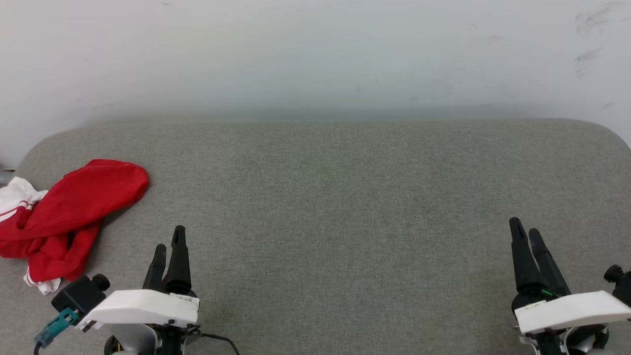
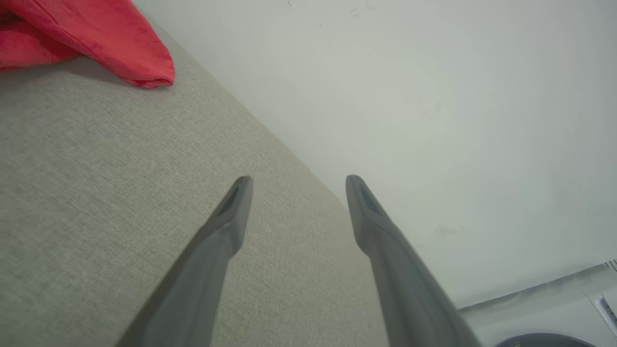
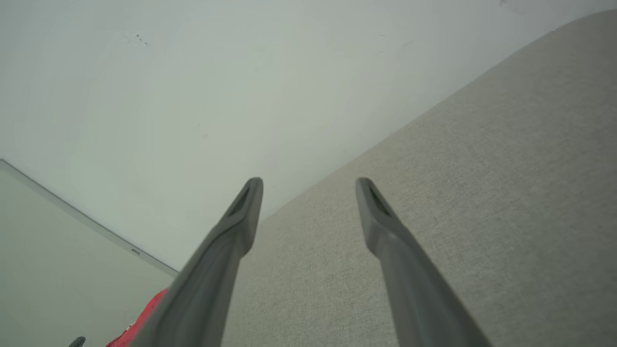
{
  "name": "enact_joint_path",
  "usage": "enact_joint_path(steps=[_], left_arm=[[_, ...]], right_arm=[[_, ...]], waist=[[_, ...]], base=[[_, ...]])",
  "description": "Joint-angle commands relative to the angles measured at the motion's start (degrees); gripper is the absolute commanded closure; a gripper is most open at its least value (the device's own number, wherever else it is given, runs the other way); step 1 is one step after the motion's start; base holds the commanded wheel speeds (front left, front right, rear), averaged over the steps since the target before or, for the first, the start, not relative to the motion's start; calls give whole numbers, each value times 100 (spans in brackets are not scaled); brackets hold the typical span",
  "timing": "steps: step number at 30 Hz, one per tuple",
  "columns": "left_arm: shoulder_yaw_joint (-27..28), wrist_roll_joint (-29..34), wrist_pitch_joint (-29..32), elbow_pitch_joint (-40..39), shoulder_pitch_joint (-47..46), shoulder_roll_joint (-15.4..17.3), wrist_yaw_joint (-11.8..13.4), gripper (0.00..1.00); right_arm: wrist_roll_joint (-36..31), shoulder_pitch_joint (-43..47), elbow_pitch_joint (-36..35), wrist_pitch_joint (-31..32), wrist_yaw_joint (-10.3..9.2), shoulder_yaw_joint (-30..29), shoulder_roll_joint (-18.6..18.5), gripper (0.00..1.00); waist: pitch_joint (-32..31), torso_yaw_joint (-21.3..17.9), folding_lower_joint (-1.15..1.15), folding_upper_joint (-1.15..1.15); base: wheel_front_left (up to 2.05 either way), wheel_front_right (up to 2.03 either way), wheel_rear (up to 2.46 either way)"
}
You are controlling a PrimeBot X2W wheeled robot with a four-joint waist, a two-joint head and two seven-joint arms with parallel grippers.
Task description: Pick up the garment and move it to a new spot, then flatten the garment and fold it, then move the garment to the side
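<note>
1. Right at the near edge, your left gripper [image 1: 169,237] and right gripper [image 1: 523,227] sit well above the worktop [image 1: 345,197], well apart, fingers pointing away. Both have their jaws spread wide and hold nothing; the left wrist view and the right wrist view each show bare grey weave between the long, dark, tapered fingers.
2. Just beyond and to the left of your left gripper lies the garment [image 1: 74,212], near the worktop's left edge and touched by neither gripper. It is a soft, matte red heap, bunched and lumpy, with a white sleeve [image 1: 15,197] carrying thin red stripes at its left side and a bit of white trim poking out at its near end. No lettering or number shows in this heap.
3. Across the middle, the worktop is a flat, coarse grey fabric with rounded far corners.
4. Farthest off, a plain pale wall [image 1: 315,59], lightly scuffed at the upper right.
5. By my reading, nothing is done yet: picking up, moving, flattening, folding and setting aside all remain for you.
</note>
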Motion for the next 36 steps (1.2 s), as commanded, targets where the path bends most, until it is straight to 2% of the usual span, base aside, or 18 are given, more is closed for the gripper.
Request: enact_joint_path(steps=[1, 16, 36], left_arm=[[-31, 224, -57, -111, -19, 14, 35, 0], [-246, 1531, -330, -155, 92, 16, 285, 0], [-435, 2887, -635, -278, 211, 18, 405, 0]], right_arm=[[-228, -9, -103, -64, 1, 23, -3, 0], [-1519, 104, -116, -336, 1, 117, -1, 0], [-2873, 231, -230, -642, 0, 186, 1, 0]], waist=[[0, 1, 0, 0], [-14, 19, 0, 0], [-49, 46, 0, 0]], base=[[0, 0, 0], [0, 0, 0], [0, 0, 0]])
